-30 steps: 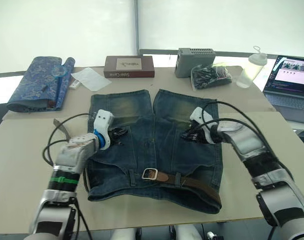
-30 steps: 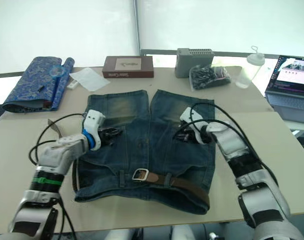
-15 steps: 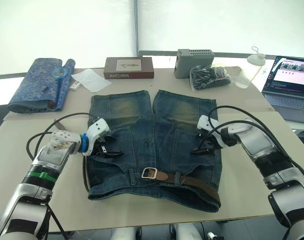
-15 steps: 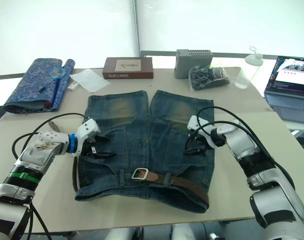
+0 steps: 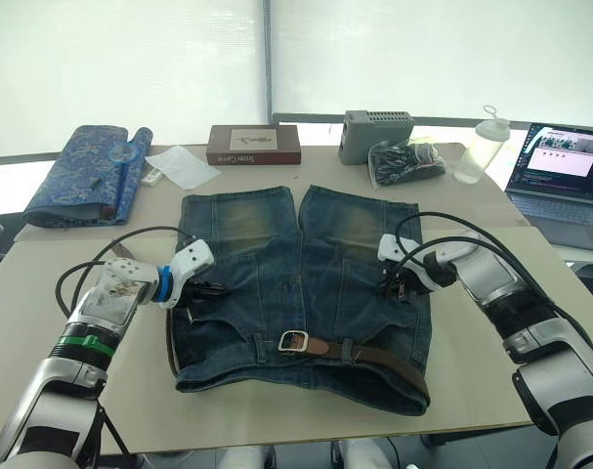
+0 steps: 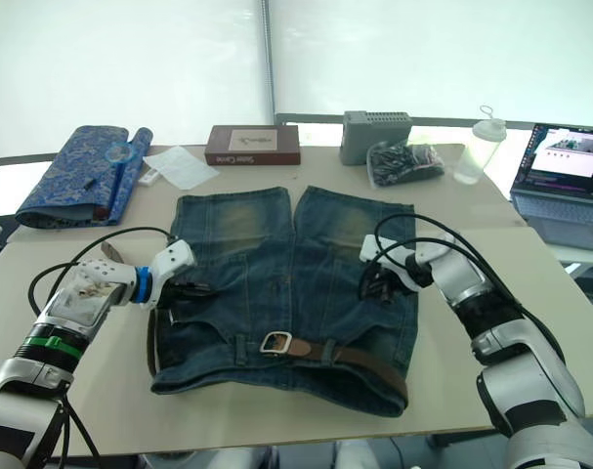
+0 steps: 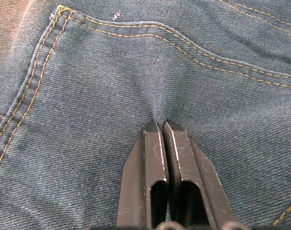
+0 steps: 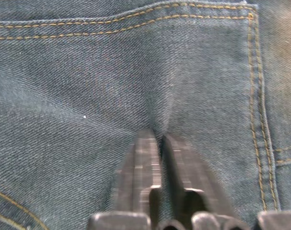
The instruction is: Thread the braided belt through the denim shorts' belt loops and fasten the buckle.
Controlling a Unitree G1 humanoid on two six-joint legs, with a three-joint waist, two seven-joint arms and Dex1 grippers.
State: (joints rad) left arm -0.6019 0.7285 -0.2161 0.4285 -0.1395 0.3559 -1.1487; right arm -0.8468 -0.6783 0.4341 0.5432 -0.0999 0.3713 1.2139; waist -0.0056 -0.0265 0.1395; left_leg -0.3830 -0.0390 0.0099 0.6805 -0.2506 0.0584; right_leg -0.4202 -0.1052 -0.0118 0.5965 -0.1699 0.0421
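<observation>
Both tools [image 7: 160, 125] [image 8: 157, 136] pinch denim shorts [image 5: 306, 244].

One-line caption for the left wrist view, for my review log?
Left gripper, fingers closed, pinching a fold of the denim shorts just below a pocket seam.
</observation>
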